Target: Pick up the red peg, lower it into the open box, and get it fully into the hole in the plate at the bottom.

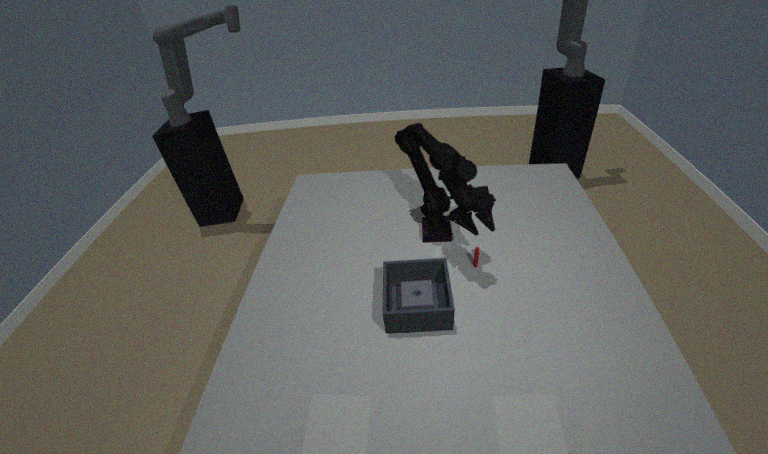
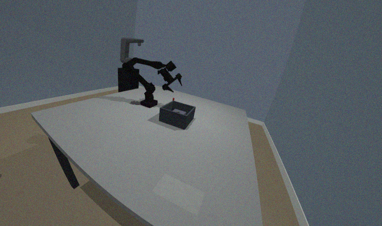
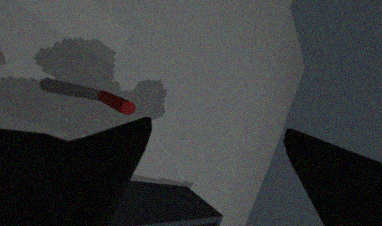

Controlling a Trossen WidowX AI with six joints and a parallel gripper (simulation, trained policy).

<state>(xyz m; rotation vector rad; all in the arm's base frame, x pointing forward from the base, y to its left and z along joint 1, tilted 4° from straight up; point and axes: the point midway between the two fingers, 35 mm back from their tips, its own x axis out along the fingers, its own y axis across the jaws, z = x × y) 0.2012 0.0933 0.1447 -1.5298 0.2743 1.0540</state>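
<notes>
Currently almost fully open at the black gripper (image 1: 485,232) (image 2: 177,88) (image 3: 217,129), with nothing between the fingers. Tilted downward above the white table (image 1: 509,341) (image 2: 141,156) (image 3: 224,62). Below, standing upright on the tabletop as the red peg (image 1: 476,257) (image 2: 173,99) (image 3: 116,103), apart from the fingertips and outside the open gray box (image 1: 419,320) (image 2: 172,118) (image 3: 174,201). Inside the box, lying at the bottom as a pale square plate (image 1: 407,300) (image 2: 181,111) with a central hole (image 1: 416,293).

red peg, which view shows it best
The wrist view: the red peg looks largest there, with its round top end and side both visible. The top view shows it small but whole, standing on the table beside the open box. The exterior view shows only its upper tip above the box's far wall.
</notes>
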